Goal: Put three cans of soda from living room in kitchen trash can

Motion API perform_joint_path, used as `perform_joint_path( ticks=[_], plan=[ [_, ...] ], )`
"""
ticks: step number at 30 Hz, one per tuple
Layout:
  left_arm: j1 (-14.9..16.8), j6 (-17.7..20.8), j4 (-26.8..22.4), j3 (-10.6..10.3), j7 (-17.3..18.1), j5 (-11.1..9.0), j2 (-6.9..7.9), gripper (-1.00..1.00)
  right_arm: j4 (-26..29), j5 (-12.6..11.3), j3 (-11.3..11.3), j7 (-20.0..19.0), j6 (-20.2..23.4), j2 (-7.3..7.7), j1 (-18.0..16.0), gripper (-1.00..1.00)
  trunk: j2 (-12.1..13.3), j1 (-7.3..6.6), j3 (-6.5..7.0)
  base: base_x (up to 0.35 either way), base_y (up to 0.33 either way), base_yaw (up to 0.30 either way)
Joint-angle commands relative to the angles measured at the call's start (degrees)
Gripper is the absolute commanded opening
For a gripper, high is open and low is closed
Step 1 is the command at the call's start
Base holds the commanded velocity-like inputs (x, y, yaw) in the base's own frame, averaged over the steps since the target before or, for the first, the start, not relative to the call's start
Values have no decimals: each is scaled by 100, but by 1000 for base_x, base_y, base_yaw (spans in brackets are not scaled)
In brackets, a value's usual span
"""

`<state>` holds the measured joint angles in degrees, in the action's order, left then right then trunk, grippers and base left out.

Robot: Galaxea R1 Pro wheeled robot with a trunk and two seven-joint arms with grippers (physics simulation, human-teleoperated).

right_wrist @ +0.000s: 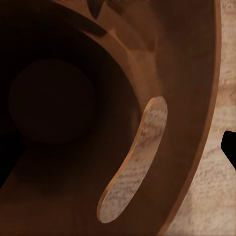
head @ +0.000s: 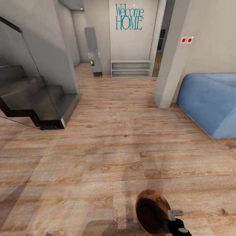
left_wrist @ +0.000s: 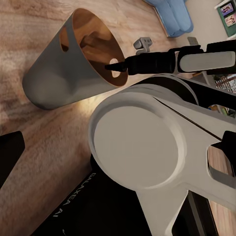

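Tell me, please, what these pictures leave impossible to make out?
- Bin contents: its dark inside hides the bottom in the right wrist view; no cans seen.
- Left tool: the arm's joint blocks the left wrist view.
- Sofa: cut by the head view's edge.

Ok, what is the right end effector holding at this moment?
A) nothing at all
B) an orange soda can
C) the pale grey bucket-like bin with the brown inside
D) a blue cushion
C: in the left wrist view the right end effector grips the rim of the pale grey bucket-like bin with the glossy brown inside, by its handle slot, and the bin hangs tilted over the wood floor.
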<state>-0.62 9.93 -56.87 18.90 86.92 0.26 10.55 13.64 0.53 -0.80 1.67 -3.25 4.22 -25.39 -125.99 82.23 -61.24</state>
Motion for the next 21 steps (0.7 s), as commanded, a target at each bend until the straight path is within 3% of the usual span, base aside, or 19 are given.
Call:
perform_joint_path(
  ticks=[1, 13, 14, 21],
  plan=[
    [0, 0, 0, 0, 0, 0, 0, 100, -1, 0, 0, 0, 0, 0, 1, 100, 0, 0, 0, 0, 0, 0],
    [0, 0, 0, 0, 0, 0, 0, 100, -2, 0, 0, 4, 0, 0, 0, 100, 0, 0, 0, 0, 0, 0],
    [0, 0, 0, 0, 0, 0, 0, 100, -2, 0, 0, 5, 0, 0, 0, -100, 0, 0, 0, 0, 0, 0],
    [0, 0, 0, 0, -2, 0, 0, 100, 2, 0, 1, 4, -87, 0, 3, -100, 0, 0, 0, 0, 0, 0]
  ],
)
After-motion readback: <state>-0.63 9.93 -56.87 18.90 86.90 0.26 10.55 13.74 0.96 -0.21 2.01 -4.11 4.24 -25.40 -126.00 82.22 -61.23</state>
